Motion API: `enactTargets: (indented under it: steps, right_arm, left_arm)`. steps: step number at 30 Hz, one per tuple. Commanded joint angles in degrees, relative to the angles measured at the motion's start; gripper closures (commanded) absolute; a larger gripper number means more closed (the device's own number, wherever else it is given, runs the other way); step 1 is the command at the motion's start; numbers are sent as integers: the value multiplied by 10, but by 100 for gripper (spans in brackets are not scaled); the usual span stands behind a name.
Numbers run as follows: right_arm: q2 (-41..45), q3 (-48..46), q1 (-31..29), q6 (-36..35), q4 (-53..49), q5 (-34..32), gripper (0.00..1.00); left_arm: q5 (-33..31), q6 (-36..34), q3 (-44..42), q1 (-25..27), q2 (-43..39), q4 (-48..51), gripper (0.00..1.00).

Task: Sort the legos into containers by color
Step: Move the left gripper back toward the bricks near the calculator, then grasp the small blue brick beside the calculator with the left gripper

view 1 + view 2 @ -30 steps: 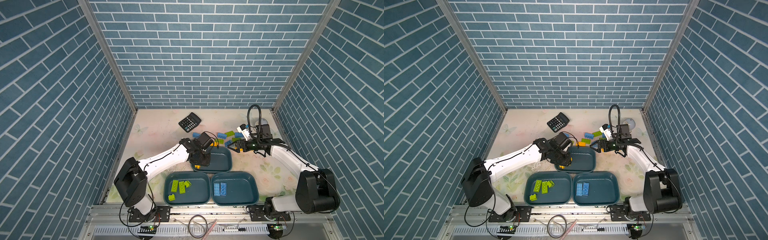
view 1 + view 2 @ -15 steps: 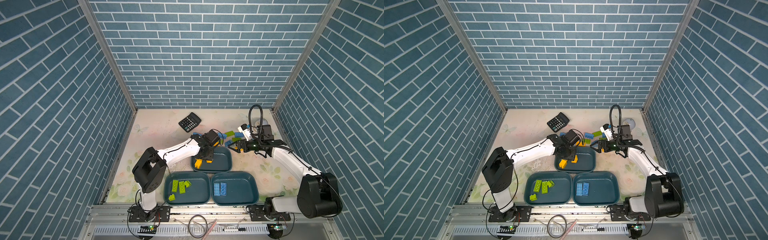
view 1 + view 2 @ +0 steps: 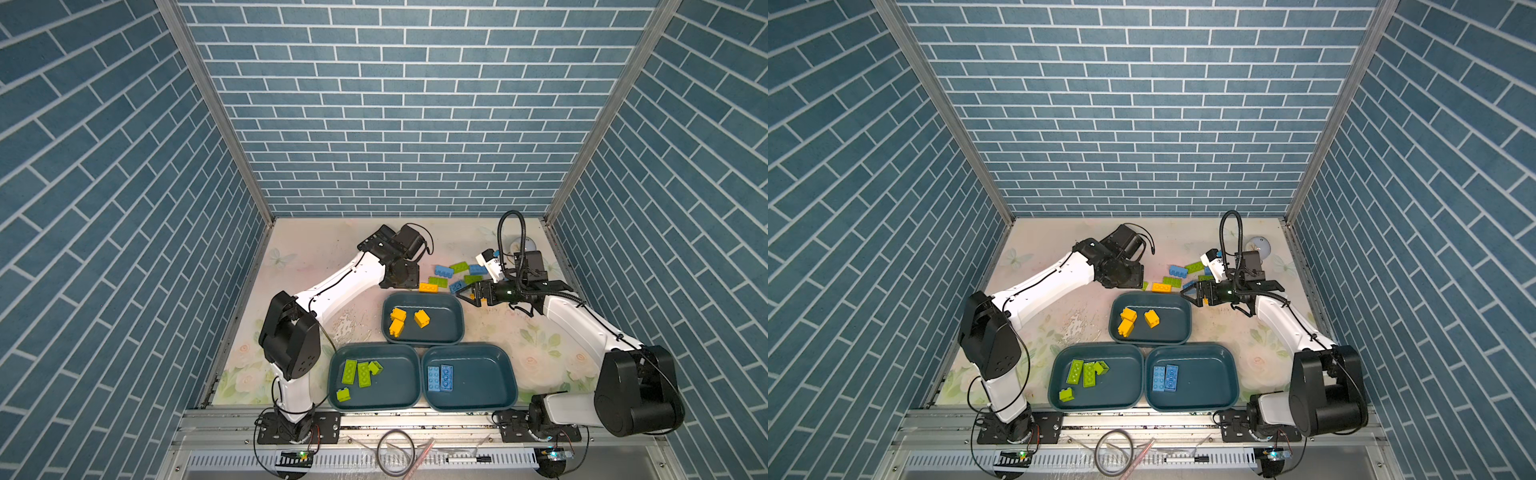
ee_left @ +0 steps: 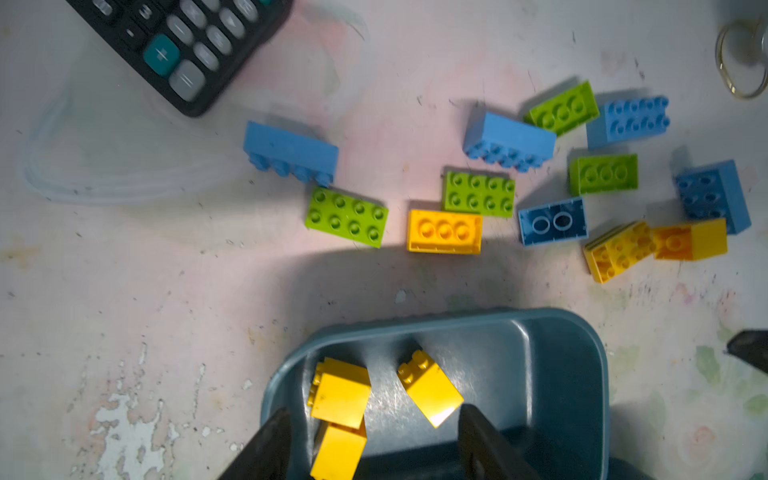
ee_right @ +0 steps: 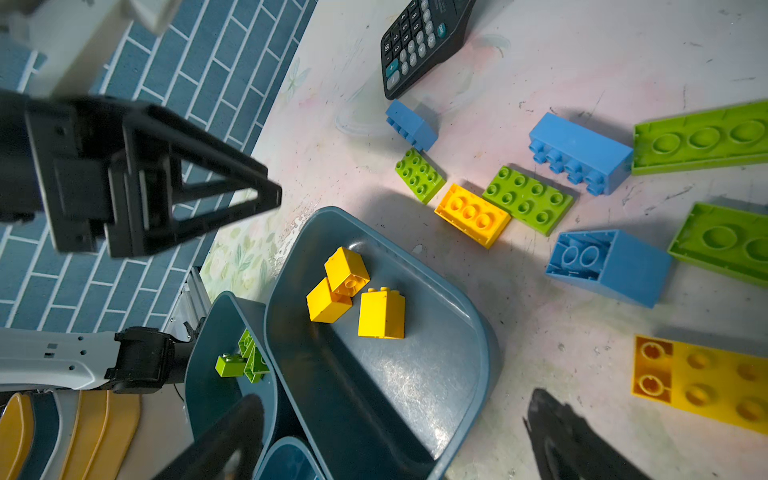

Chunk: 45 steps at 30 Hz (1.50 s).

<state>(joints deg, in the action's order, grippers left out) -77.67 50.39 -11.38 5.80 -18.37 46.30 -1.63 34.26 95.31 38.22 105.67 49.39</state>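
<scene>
Your left gripper (image 4: pixel 374 415) released yellow lego (image 3: pixel 396 328), backed to 12 o'clock of rear tray (image 3: pixel 444 328); jaws parted, empty. Right gripper (image 3: pixel 467 296) wide, empty, at 2 o'clock. Left arm (image 3: pixel 345 282) hides calculator (image 4: pixel 183 45) overhead.

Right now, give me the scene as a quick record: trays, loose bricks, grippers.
yellow tray: three yellow bricks inside
green tray: four green bricks inside
blue tray: two blue bricks inside
loose bricks: about a dozen, mixed colors, on the table beyond the yellow tray
left gripper: open, empty, near the yellow tray
right gripper: open, empty, beside the loose bricks
calculator: on the table, outside every tray
</scene>
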Motion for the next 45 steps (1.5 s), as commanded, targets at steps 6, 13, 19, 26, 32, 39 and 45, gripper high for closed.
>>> enactTargets:
  steps: [6, 13, 19, 26, 32, 39, 45]
  right_arm:
    - [-2, 5, 7, 0, 8, 4, 1]
    - [-16, 9, 9, -1, 12, 6, 1]
    - [-25, 18, 11, 0, 12, 7, 1]
    - [-29, 20, 14, -3, 7, 8, 1]
    - [-36, 22, 19, -6, 3, 13, 1]
    - [-49, 31, 23, -11, 0, 20, 1]
    - [-51, 31, 28, -12, 1, 26, 1]
  left_arm:
    - [15, 69, 51, -66, 96, -20, 32]
    - [-12, 275, 48, -72, 142, -70, 30]
    - [-35, 377, 62, -73, 185, -99, 31]
    - [-34, 419, 92, -82, 235, -116, 33]
    - [-34, 422, 117, -91, 264, -106, 38]
    - [-29, 418, 126, -94, 275, -107, 52]
    - [-25, 399, 128, -97, 269, -101, 72]
